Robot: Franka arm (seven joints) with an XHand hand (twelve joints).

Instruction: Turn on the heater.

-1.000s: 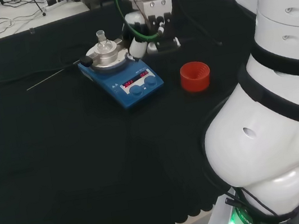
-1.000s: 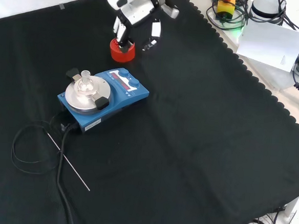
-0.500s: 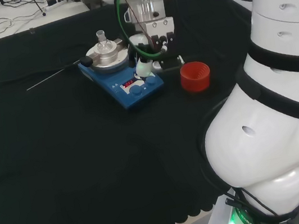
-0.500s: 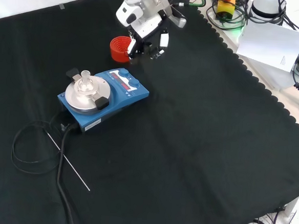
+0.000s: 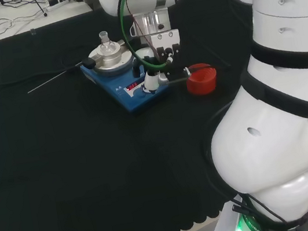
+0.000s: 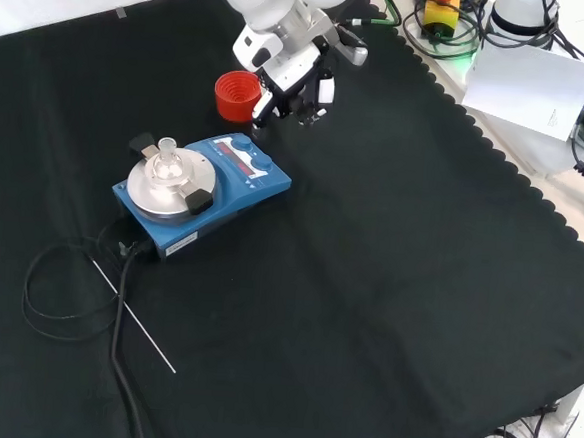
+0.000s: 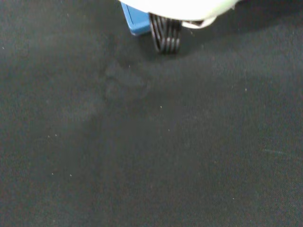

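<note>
In the head view, a blue heater (image 5: 127, 84) stood on the black cloth of the counter (image 5: 62, 165), toward the far middle. A small clear flask (image 5: 107, 48) sat on its round metal plate. The front panel, with red displays and two blue knobs, faced the near right. The hand (image 5: 156, 71) hung from the white arm directly over that panel's right end, one white fingertip down at or just above the knob there; contact could not be judged. Its fingers looked loosely bent and held nothing. A red ribbed ring (image 5: 201, 78) lay just right of the hand. A thin rod (image 5: 49, 81) lay on the cloth left of the heater.

In the front view, the heater (image 6: 203, 195) sat left of centre, its black cable (image 6: 76, 294) looping off toward the lower left. The hand (image 6: 296, 84) came in from the top, just above the heater's upper right corner, beside the red ribbed ring (image 6: 236, 95).

In the wrist view, a blue corner of the heater (image 7: 137, 21) showed beside a dark ribbed finger pad (image 7: 165, 38), with black cloth beyond.
</note>
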